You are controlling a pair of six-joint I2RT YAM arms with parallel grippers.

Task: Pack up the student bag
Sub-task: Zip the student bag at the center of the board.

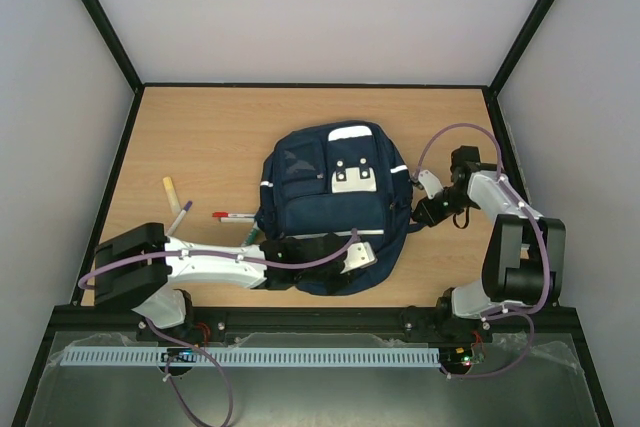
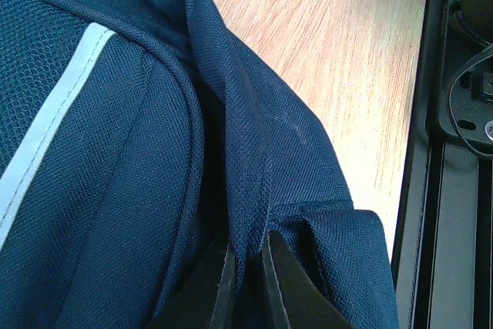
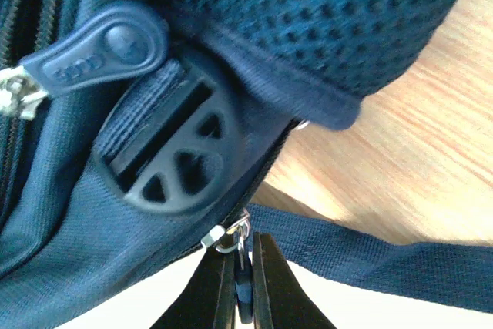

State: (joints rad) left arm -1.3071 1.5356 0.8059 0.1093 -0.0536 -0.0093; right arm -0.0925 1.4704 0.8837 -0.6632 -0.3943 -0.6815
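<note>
Top view: mounting rail (image 1: pixel 320 322) nearest, both arm bases on it. Student bag (image 1: pixel 335 207) lies flat mid-counter (image 1: pixel 200 137), front pockets up. Left claw (image 1: pixel 376 261) at bag's near right corner, right claw (image 1: pixel 412 215) at its right side. Pens (image 1: pixel 232 216) just left of bag.

Left wrist: left claw (image 2: pixel 248 243) narrow, pinching fold of navy bag fabric.

Right wrist: right claw (image 3: pixel 243 250) narrow, clamped on small zip pull (image 3: pixel 243 294) under metal ring, near round black buckle (image 3: pixel 173 159).
</note>
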